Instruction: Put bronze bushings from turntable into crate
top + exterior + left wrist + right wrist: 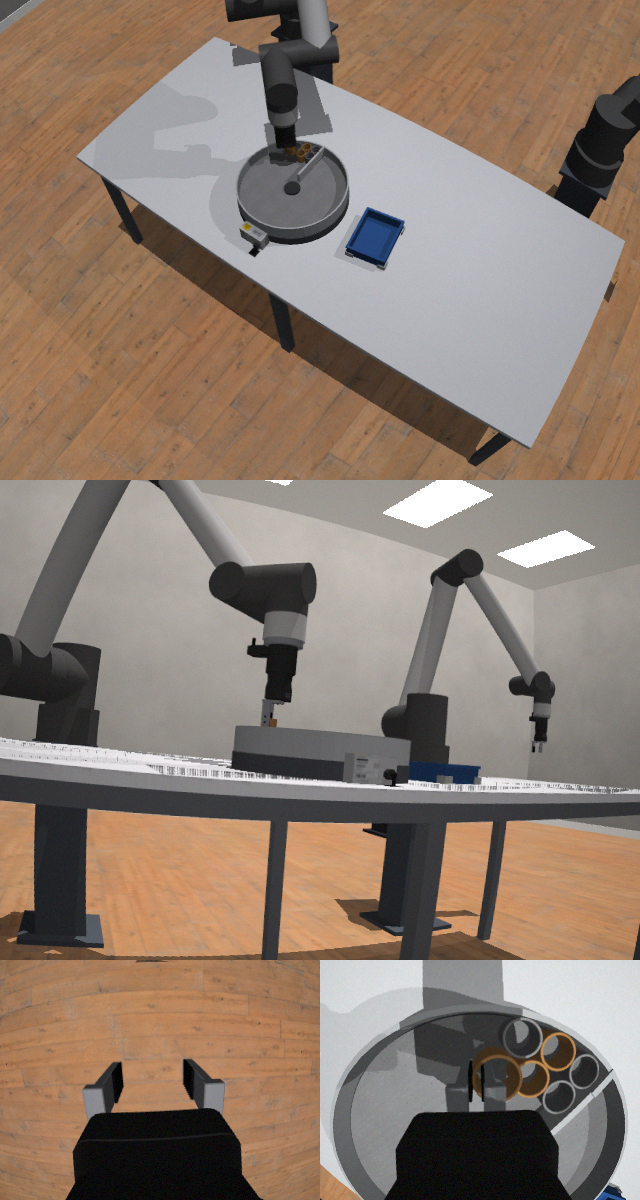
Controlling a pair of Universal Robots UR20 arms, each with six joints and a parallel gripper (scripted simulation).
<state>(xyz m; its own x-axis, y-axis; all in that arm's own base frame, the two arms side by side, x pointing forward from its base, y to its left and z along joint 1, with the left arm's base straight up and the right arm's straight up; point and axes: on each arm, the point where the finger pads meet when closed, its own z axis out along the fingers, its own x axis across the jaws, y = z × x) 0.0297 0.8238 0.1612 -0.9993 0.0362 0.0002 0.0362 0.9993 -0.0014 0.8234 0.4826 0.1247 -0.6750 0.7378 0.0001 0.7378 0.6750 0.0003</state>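
My right gripper (pixel 269 721) (pixel 476 1073) is shut on the wall of a bronze bushing (pixel 273 722) (pixel 495 1052), one finger inside it. The bushing shows just above the rim of the turntable (pixel 268 201) (pixel 310 743) (pixel 380 1090). Two bronze bushings (pixel 565 1055) (pixel 540 1082) stand on the turntable beside it, among steel bushings (pixel 530 1048) (pixel 587 1075) (pixel 562 1101). The blue crate (pixel 374 237) (pixel 444 771) is empty and sits level between its corner guides. My left gripper (pixel 537 747) (pixel 152 1073) is open and empty, far from the turntable.
A straight divider bar (pixel 310 163) (pixel 577 1106) stands on the turntable beside the bushings. The round hub (pixel 292 187) is at its centre. A small grey box (pixel 253 235) (pixel 361 768) stands at its front edge. The crate is right of the turntable in the top view.
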